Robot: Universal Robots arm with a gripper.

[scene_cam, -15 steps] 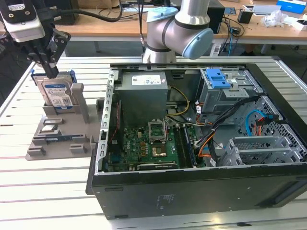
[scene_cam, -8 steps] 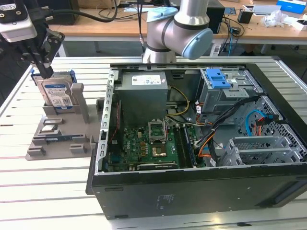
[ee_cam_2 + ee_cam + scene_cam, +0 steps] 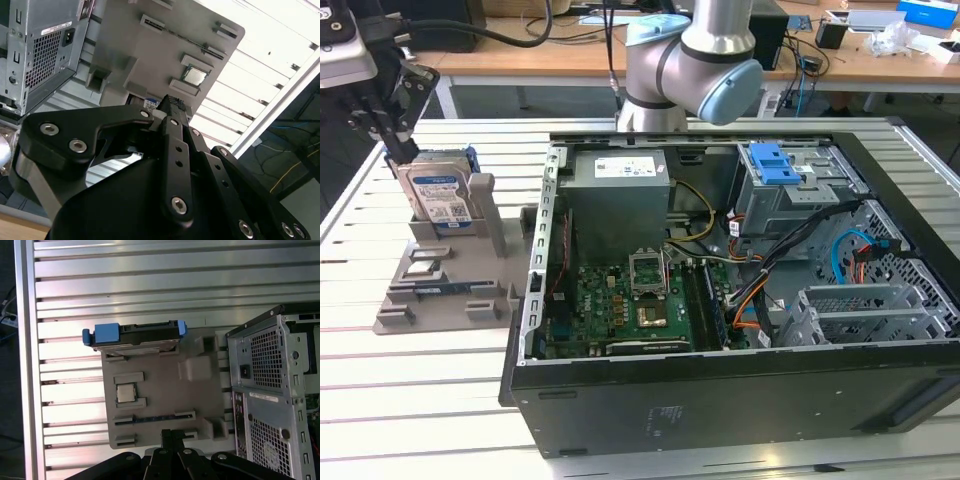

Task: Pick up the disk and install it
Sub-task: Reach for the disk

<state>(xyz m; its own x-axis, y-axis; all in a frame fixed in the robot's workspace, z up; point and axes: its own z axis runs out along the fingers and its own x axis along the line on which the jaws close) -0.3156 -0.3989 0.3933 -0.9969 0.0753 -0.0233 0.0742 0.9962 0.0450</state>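
The disk (image 3: 436,196) is a silver drive with a white-and-blue label and blue side rails. It stands on edge in a slot of a grey holder (image 3: 450,285) at the exterior view's left. In the first wrist view the disk (image 3: 132,337) shows edge-on at the holder's (image 3: 165,390) far end. My gripper (image 3: 392,148) hangs just above and behind the disk's upper corner, apart from it. Its black tips (image 3: 172,434) sit together, shut, with nothing between them. In the second wrist view the gripper (image 3: 172,102) covers most of the disk (image 3: 150,104).
An open computer case (image 3: 720,385) lies right of the holder, with a grey power supply (image 3: 620,195), motherboard (image 3: 620,310) and a drive cage with a blue latch (image 3: 775,165). A processor chip (image 3: 125,392) rests in the holder. The slatted table (image 3: 420,400) runs around both.
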